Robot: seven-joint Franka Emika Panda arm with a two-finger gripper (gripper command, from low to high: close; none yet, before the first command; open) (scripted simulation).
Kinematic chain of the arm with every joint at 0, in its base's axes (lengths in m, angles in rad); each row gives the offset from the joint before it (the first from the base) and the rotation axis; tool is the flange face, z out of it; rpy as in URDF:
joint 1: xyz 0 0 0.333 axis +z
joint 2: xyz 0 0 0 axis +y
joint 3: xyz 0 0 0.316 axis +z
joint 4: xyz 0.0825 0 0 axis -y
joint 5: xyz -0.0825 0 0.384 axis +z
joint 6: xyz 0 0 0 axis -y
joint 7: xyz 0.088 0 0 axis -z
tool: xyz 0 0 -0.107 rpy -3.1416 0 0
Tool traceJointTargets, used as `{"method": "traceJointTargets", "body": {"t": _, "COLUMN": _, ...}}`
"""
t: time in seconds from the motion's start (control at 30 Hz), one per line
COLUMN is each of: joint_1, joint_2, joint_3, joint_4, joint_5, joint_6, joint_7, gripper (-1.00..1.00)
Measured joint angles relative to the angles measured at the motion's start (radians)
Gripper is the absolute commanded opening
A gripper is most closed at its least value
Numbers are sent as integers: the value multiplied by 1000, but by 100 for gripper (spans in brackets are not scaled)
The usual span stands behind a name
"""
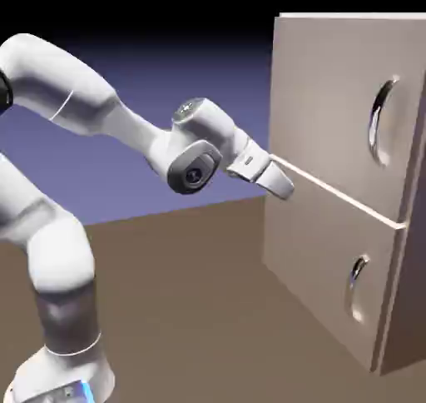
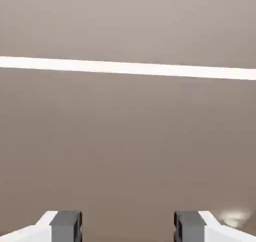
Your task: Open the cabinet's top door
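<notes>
a plain backdrop fills the space behind the hand, black along the top of the exterior view and brightening downward through deep blue to a soft blue-violet where it meets the counter. below the hand lies the counter, a flat, matte brown surface that looks lighter along its far edge and duskier nearer the camera, with only faint, diffuse shading on it. the light is even and soft, with no visible lamp, window or hard shadow anywhere around the hand.
</notes>
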Motion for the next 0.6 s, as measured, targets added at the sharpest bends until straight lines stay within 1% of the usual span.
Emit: {"method": "traceJointTargets", "body": {"t": 0.6, "joint_1": 252, "joint_2": -90, "joint_3": -297, "joint_4": 180, "joint_5": -783, "joint_6": 10, "joint_7": 586, "gripper": 0}}
